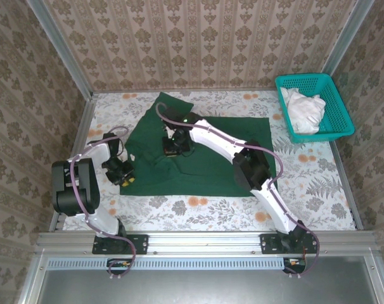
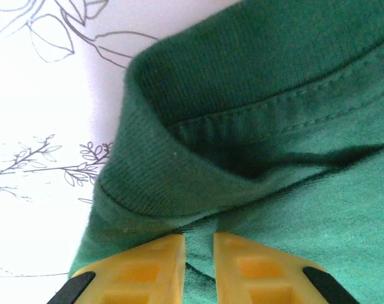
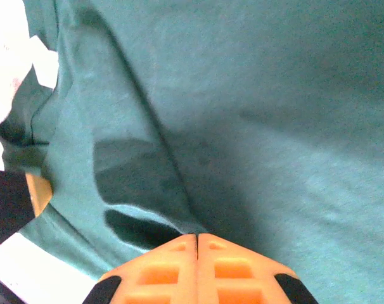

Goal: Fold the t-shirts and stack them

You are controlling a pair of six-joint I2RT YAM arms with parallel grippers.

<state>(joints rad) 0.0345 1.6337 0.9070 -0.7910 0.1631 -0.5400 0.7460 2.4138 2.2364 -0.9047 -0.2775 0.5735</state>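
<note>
Both arms reach down, left claw point(image 2: 199, 239) and right claw point(image 3: 197, 238) pinching the t-shirt point(image 1: 192, 174).

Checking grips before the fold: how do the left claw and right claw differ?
The left claw has jaws a slit apart with cloth between, at the ribbed edge of the t-shirt. The right claw has jaws touching, pinching a raised ridge mid-shirt. Both grip that same t-shirt.

Dark green t-shirt point(image 1: 204, 166) at centre frame on a white worktop point(image 1: 198, 206) printed with orange flowers and grey leaves. Teal basket point(image 1: 341, 111) at upper right, white cloth point(image 1: 304, 109) inside. Beige damask walls point(image 1: 198, 44). Left end effector point(image 2: 199, 239) yellow, right end effector point(image 3: 197, 239) orange.
</note>
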